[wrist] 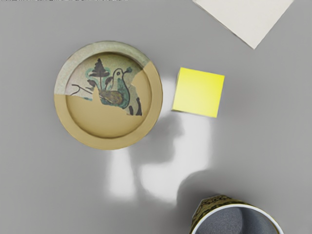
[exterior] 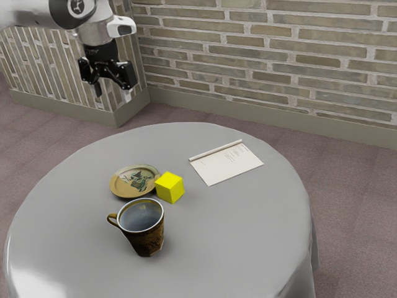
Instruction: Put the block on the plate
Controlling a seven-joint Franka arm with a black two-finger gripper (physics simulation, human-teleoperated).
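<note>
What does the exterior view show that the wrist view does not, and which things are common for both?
The exterior view gives the arm, the open gripper, the brick wall, the floor and the handle of the mug.

The wrist view gives the gap of bare table between the yellow block and the plate, and the bird drawing seen from straight above.

Both share the table, plate, block, mug and paper sheet.
</note>
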